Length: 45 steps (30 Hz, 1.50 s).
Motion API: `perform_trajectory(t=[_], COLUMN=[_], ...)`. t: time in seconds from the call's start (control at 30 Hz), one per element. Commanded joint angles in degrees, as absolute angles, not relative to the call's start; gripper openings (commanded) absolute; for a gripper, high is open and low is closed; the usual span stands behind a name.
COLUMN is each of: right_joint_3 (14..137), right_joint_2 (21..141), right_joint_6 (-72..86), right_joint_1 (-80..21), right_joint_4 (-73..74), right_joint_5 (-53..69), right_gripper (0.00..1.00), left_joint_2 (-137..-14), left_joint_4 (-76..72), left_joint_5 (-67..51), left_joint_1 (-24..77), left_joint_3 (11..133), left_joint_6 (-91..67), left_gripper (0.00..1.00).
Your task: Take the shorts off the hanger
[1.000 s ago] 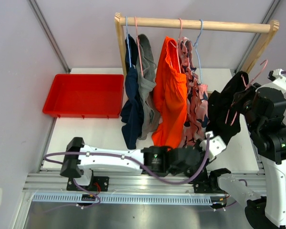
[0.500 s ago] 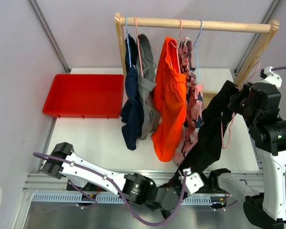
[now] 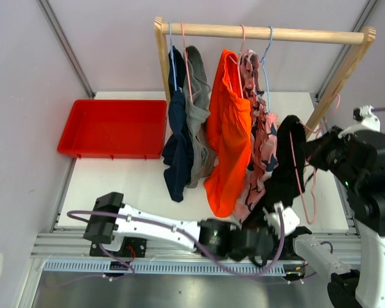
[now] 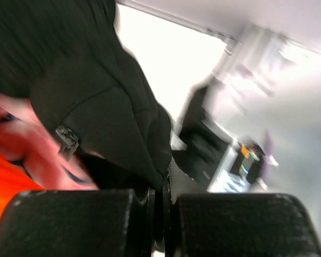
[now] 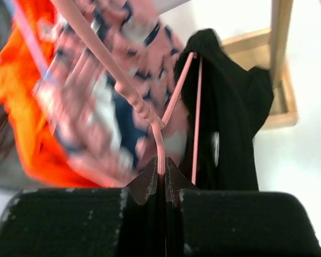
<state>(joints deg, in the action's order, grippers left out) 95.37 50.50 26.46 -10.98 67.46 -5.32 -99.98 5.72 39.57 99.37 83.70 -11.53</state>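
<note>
**Fig.** Black shorts [image 3: 285, 168], at 4 o'clock in the top view, drape soft and matte over a thin pink hanger [image 5: 160, 147]. Your right gripper [image 5: 161, 179] pinches the hanger's neck, and your left gripper [image 4: 161, 197] is clamped on the hem. If you pull askew, the cloth may snag on the hanger's arm, or the smooth rod may twist free.

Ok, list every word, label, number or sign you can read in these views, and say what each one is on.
No text can be read in any view.
The small metal tab on the black shorts is too blurred to show any mark.
The red tray and the wooden rack show no print.
</note>
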Motion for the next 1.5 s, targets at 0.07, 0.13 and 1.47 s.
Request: perform_trajectory(t=[0.07,0.13,1.47], right_joint_3=[99.1,101.2,121.5], right_joint_2=[47.5,47.3,64.7], right_joint_6=[28.6,29.4,22.0], right_joint_1=[-10.6,-10.7,-17.2], right_joint_4=[76.5,80.4,66.0], right_joint_5=[7.5,9.2,-11.6], right_gripper=[0.0,0.0,0.0], left_joint_2=[-102.2,-104.3,-89.0], left_joint_4=[5.9,6.6,26.0], left_joint_5=[36.7,36.4,50.0], left_joint_1=[89.5,87.5,112.8], left_joint_3=[95.6,97.7,74.5], left_joint_6=[-7.0,-6.0,-38.8], left_gripper=[0.0,0.0,0.0])
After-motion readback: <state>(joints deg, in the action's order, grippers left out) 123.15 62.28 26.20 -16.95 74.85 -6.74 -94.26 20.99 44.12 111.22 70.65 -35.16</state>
